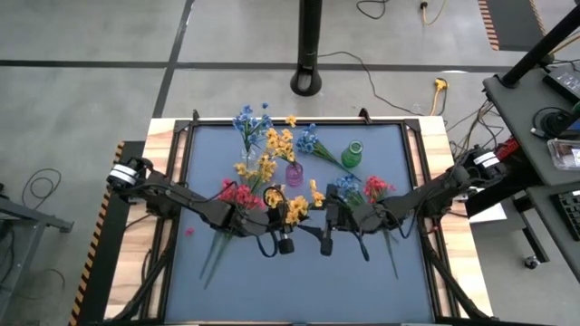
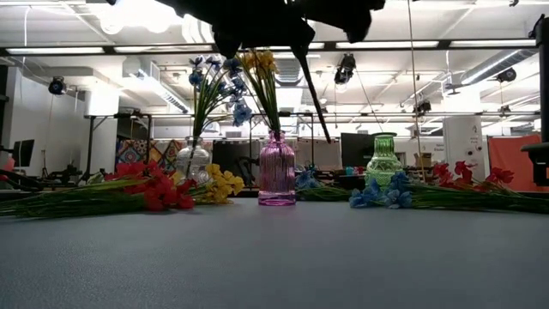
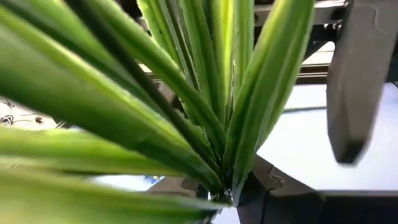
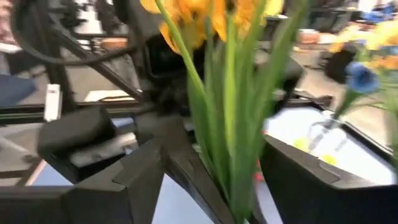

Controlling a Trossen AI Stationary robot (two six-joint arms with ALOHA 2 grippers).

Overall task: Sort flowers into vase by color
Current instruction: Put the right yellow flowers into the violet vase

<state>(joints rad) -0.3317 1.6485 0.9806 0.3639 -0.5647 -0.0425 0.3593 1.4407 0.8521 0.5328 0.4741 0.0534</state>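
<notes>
green stems (image 3: pixel 205 112) fill my left wrist view; left gripper (image 1: pixel 284 243) closed on a yellow sprig (image 1: pixel 294 210), just in front of the pink vase (image 1: pixel 294 174). right gripper (image 1: pixel 328 243) is closing on that stem. sprig's long axis is tilted, blossoms toward the vase. partly done: pink vase has yellow, clear vase (image 2: pixel 194 160) blue, green vase (image 1: pixel 352 155) empty; loose red (image 1: pixel 237 194), blue (image 1: pixel 349 186), yellow remain.

We see a blue-grey table (image 1: pixel 299 281) holding a pink vase (image 1: pixel 294 174), green vase (image 1: pixel 352 156), and loose flowers (image 1: pixel 237 193) lying flat.
</notes>
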